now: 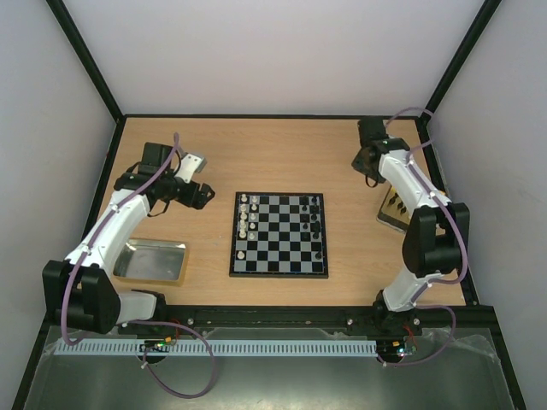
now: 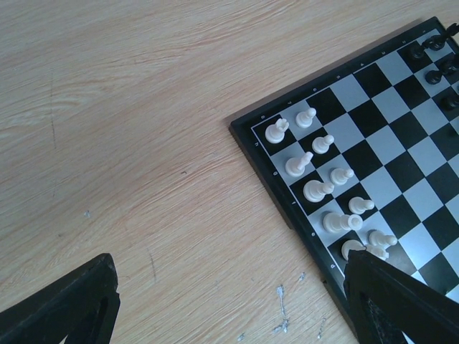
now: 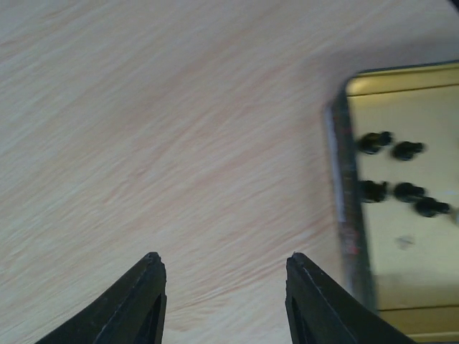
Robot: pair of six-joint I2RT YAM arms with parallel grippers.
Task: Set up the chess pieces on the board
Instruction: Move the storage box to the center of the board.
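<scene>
The right tool (image 3: pixel 224 261) hung part open and empty over the bare counter (image 3: pixel 179 143), just beside the gold tray (image 3: pixel 344 179) holding black chess pieces (image 3: pixel 409 191). The left tool (image 2: pixel 229 261) was wide. With the board (image 1: pixel 279 272) mid-counter, the right tool should centre over one piece and close squarely.

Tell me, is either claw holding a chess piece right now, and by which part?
Nothing is held. The right gripper hangs open over the table beside the gold tray, and the left gripper is open and empty too.
</scene>
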